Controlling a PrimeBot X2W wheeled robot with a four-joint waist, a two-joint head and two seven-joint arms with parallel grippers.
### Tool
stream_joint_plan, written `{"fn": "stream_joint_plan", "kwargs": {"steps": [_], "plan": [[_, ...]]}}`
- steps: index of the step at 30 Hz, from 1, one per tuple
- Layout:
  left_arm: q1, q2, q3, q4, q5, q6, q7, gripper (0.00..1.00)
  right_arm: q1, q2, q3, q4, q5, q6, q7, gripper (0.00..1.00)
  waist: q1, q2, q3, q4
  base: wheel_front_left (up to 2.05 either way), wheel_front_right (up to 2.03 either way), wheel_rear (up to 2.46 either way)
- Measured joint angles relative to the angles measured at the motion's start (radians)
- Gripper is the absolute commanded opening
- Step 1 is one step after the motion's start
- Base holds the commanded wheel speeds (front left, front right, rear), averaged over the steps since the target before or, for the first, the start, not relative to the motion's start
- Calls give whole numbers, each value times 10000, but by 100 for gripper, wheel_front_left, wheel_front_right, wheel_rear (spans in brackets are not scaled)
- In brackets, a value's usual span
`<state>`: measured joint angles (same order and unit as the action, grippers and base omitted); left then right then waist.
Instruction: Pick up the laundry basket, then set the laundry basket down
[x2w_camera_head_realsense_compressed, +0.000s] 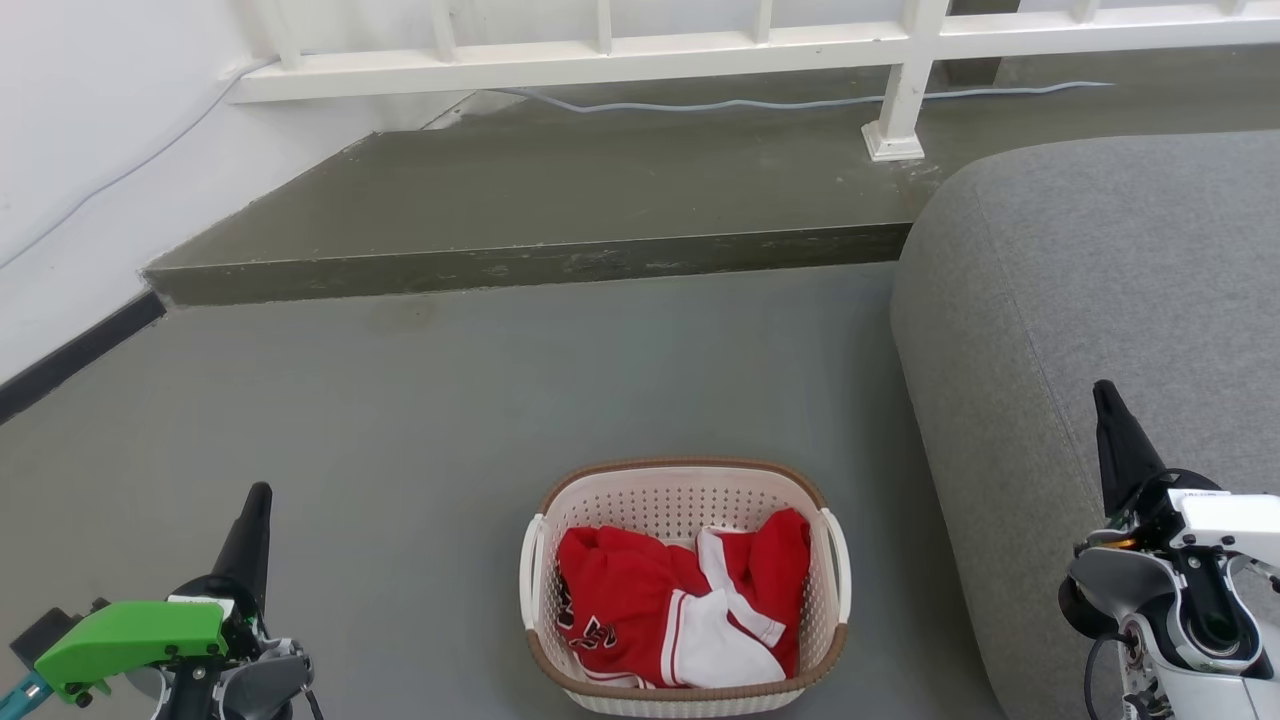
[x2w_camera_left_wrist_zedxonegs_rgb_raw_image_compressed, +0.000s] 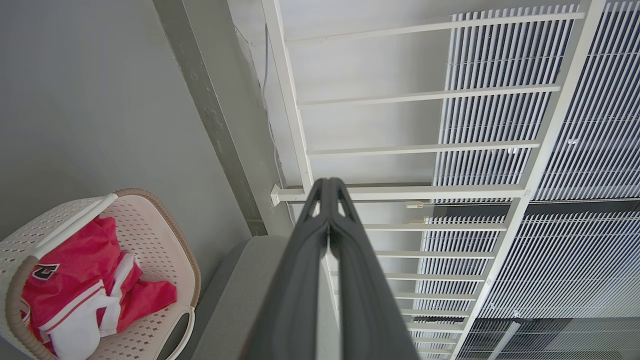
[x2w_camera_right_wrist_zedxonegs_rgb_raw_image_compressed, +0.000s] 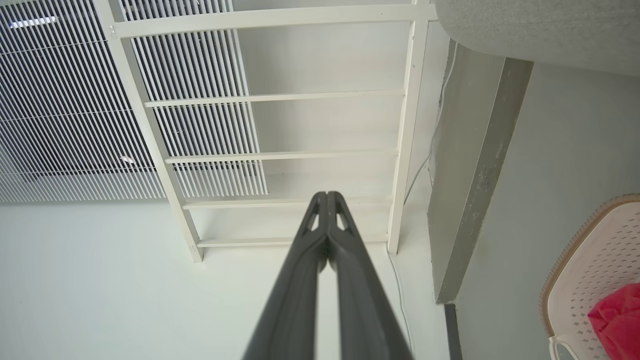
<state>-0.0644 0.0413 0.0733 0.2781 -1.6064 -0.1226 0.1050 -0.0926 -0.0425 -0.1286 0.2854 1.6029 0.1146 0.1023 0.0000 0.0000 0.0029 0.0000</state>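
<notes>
Both closed, left gripper (x2w_camera_left_wrist_zedxonegs_rgb_raw_image_compressed: 328, 184), right gripper (x2w_camera_right_wrist_zedxonegs_rgb_raw_image_compressed: 326, 196) (seemingly empty)

The laundry basket (x2w_camera_head_realsense_compressed: 683, 503) stands upright on the grey floor (x2w_camera_head_realsense_compressed: 400, 420), well apart from the raised step (x2w_camera_head_realsense_compressed: 530, 262) along the floor's far edge. Red-and-white clothing (x2w_camera_head_realsense_compressed: 650, 600) lies inside. A grey sofa (x2w_camera_head_realsense_compressed: 1100, 280) sits near its right. The left gripper (x2w_camera_head_realsense_compressed: 259, 492) and right gripper (x2w_camera_head_realsense_compressed: 1103, 390) flank it, touching nothing, each showing one dark point.
</notes>
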Motion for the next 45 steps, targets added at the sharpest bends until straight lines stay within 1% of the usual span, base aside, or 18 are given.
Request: {"fn": "stream_joint_plan", "kwargs": {"steps": [45], "plan": [[0,-2,8,-8,0,0,0,0,1,6,-2,-25,0,0,0,0,0,0,1,0,0,0,0]]}}
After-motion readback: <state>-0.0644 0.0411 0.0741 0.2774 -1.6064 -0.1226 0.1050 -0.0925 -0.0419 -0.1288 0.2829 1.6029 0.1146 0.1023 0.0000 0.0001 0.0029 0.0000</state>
